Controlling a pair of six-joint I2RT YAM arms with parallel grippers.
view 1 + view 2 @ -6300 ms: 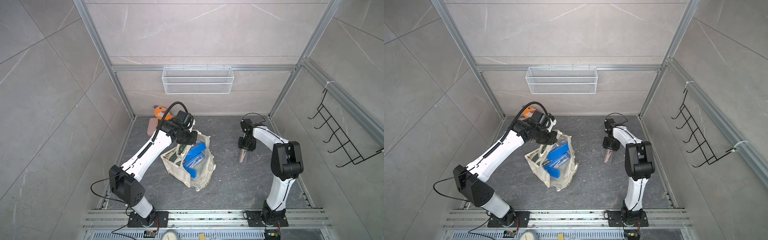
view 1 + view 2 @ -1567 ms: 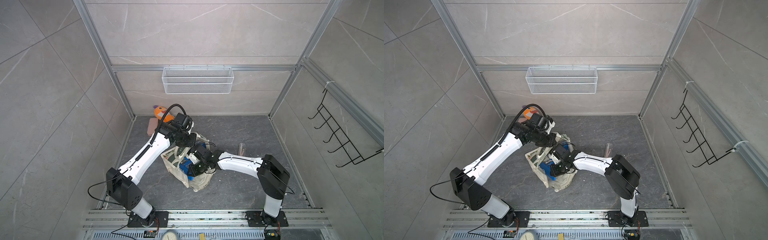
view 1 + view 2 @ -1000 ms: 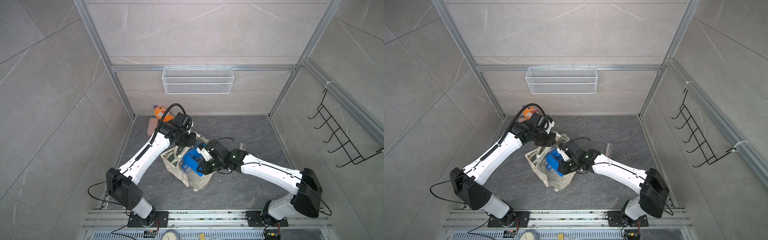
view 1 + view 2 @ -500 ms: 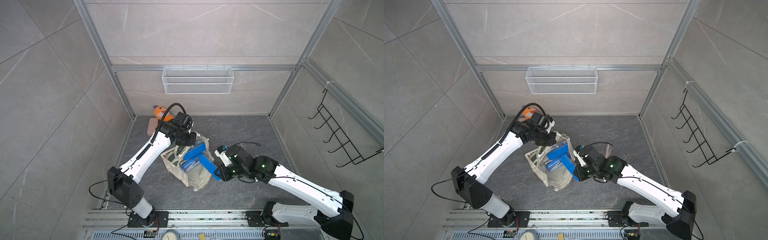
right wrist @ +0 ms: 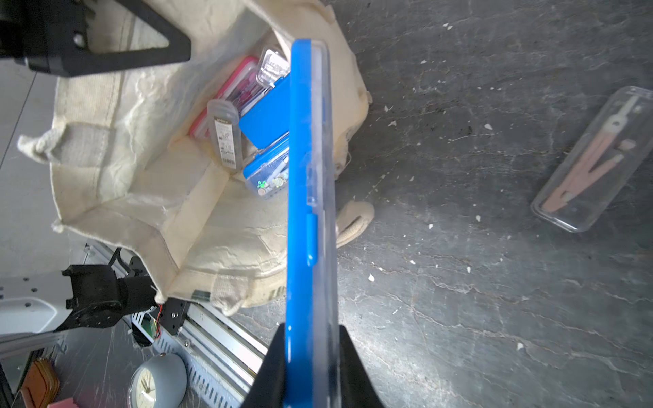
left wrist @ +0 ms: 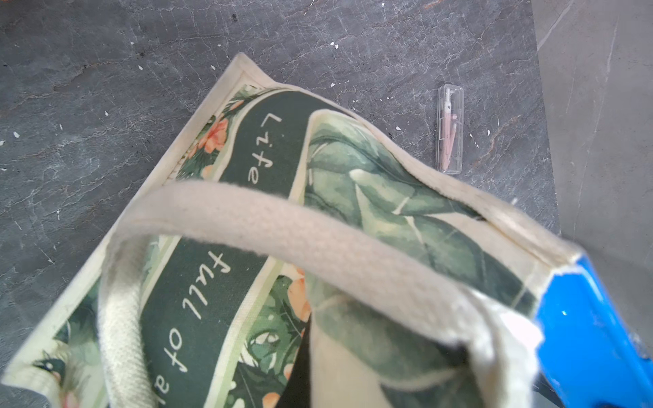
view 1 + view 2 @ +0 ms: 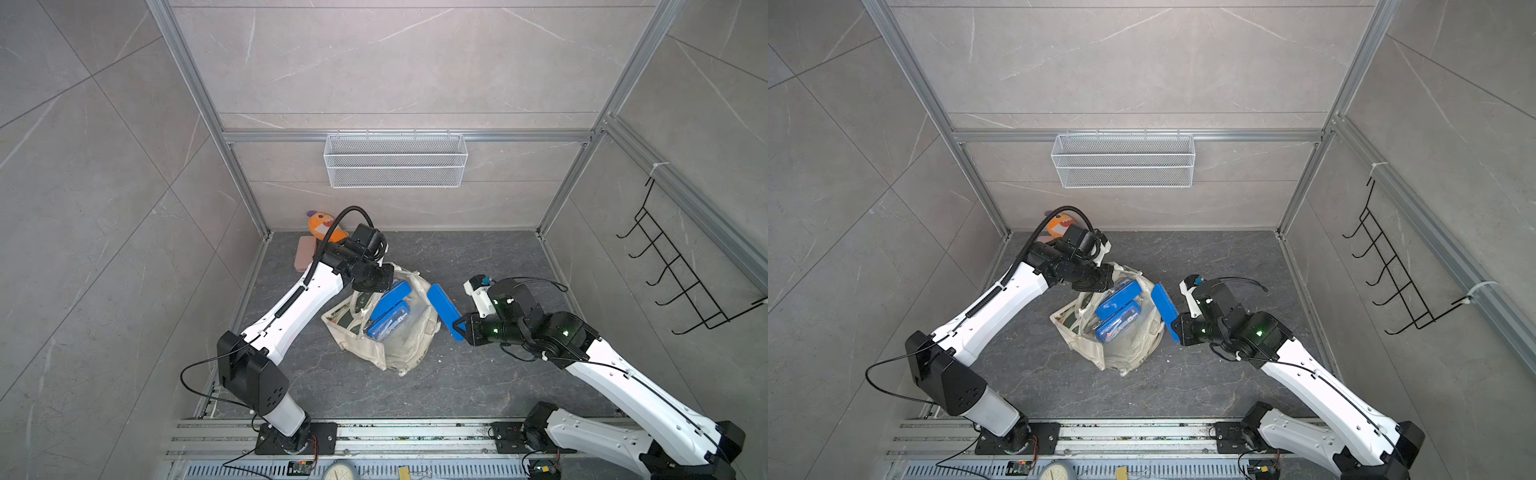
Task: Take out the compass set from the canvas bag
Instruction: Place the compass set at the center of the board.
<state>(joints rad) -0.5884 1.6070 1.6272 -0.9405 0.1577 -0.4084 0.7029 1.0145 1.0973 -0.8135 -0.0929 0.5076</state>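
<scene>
Right wrist: right claw (image 5: 311, 328) grips compass set (image 5: 304, 159) endwise, long axis straight outward; left claw (image 7: 381, 279) pinches canvas bag (image 5: 219, 240).

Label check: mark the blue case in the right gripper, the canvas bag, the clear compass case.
blue case (image 7: 444, 311): in a top view, middle of its blue face
canvas bag (image 7: 409, 350): in a top view, bare cream side wall
clear compass case (image 5: 597, 159): right wrist view, lid centre

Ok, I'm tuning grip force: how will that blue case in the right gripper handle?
Probably stiff: the blue case juts out straight though the right gripper pinches only one end. Its glossy plastic may slip or pivot in that narrow grip.
</scene>
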